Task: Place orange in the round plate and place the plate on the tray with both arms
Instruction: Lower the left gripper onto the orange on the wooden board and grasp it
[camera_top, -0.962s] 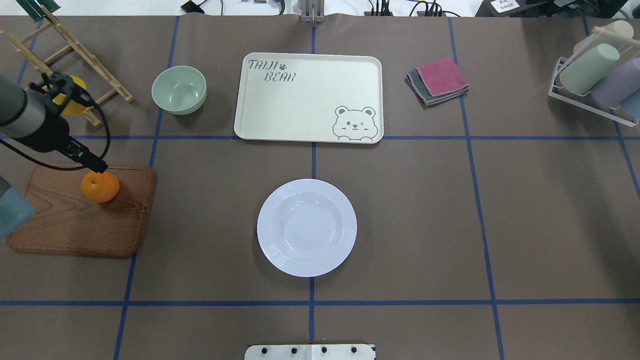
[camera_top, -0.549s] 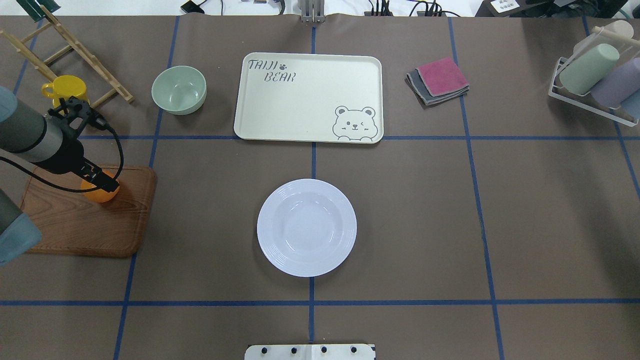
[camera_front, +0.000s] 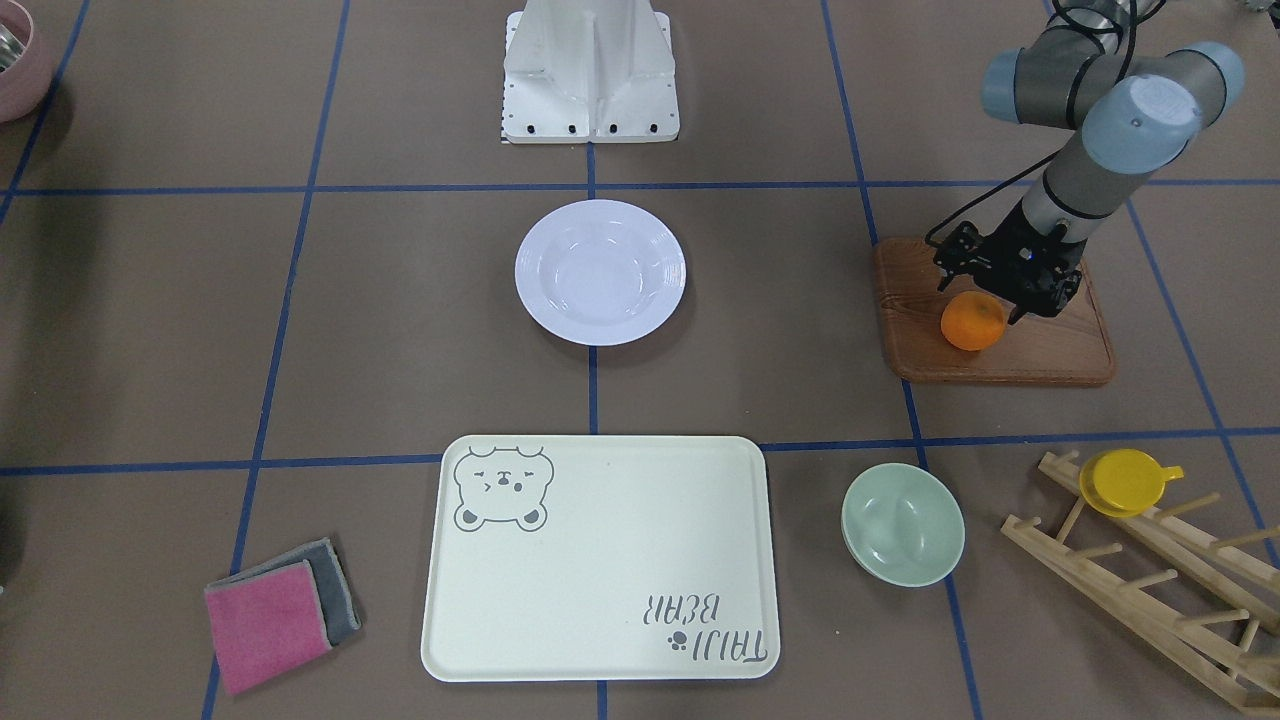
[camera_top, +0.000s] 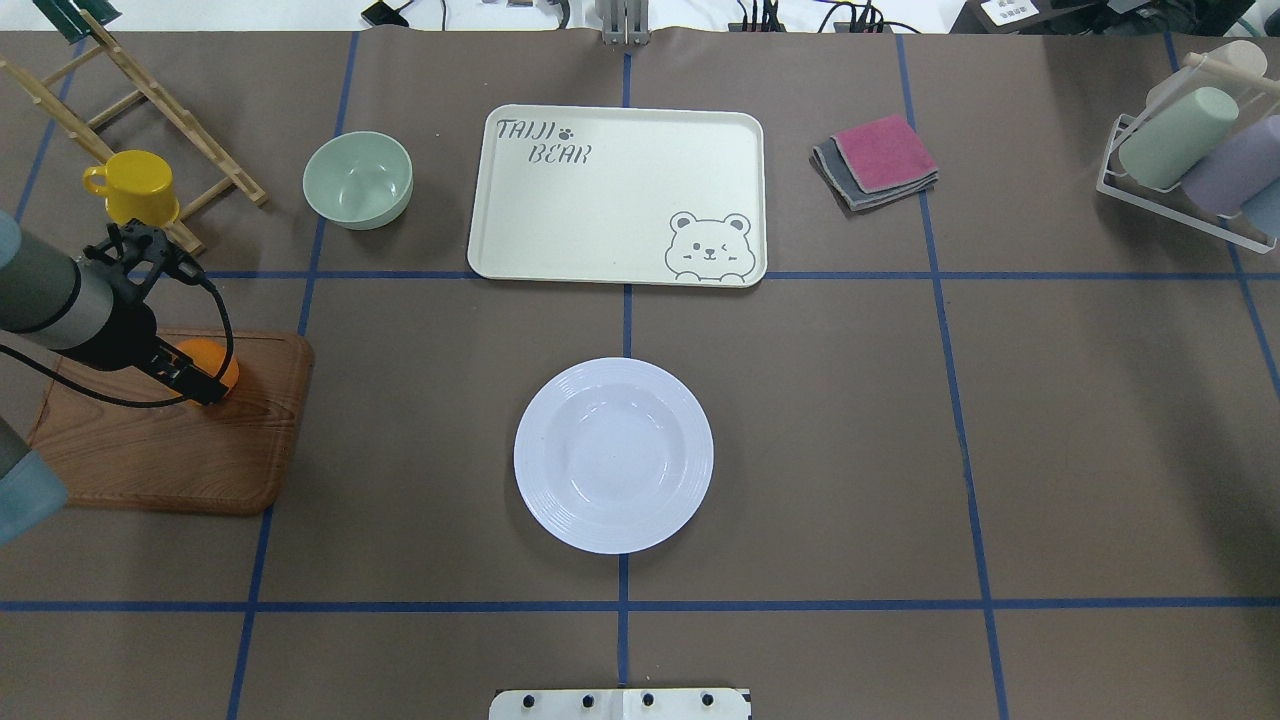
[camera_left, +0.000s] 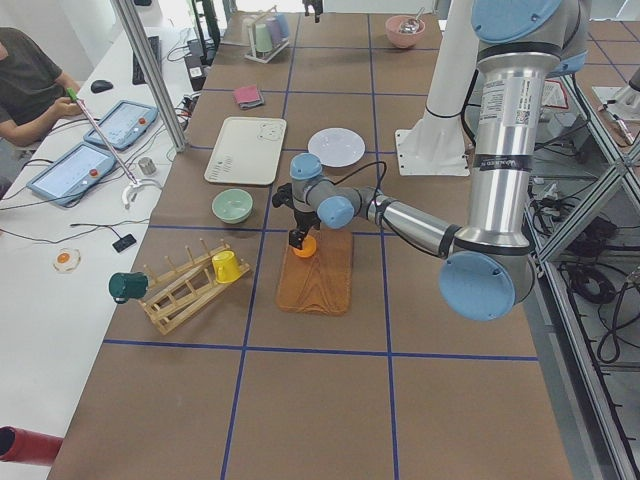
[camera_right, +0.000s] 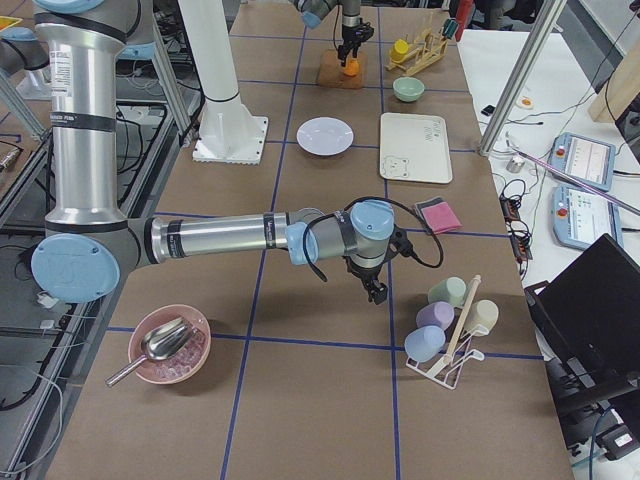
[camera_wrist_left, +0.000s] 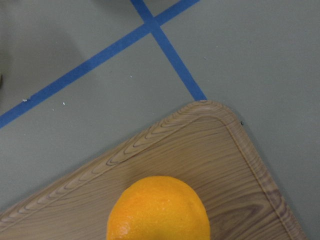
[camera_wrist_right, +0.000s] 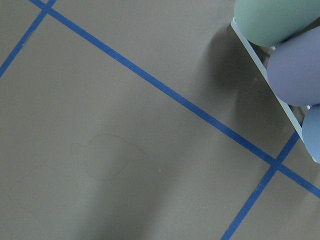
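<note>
The orange (camera_front: 970, 324) sits on the far right part of the brown wooden board (camera_top: 150, 455). It also fills the bottom of the left wrist view as the orange (camera_wrist_left: 158, 210). My left gripper (camera_top: 203, 384) is low over the orange, open, with its jaws straddling it and hiding most of it from above. The white round plate (camera_top: 613, 455) stands bare at the table's middle. Beyond it lies the cream tray (camera_top: 600, 210), with nothing on it. My right gripper (camera_right: 375, 291) hovers well above bare table near the cup rack. It is open.
A pale green bowl (camera_top: 358, 180) stands left of the tray. A yellow cup (camera_top: 133, 187) and a wooden rack (camera_top: 150, 100) are at the far left. Folded cloths (camera_top: 878, 160) lie right of the tray. A cup rack (camera_top: 1190, 160) is at the far right. A person sits at a side desk (camera_left: 30, 85).
My left gripper has dropped and shifted toward the robot, from the orange's far edge to over the fruit, uncovering the yellow cup. The orange, plate and tray have not moved.
</note>
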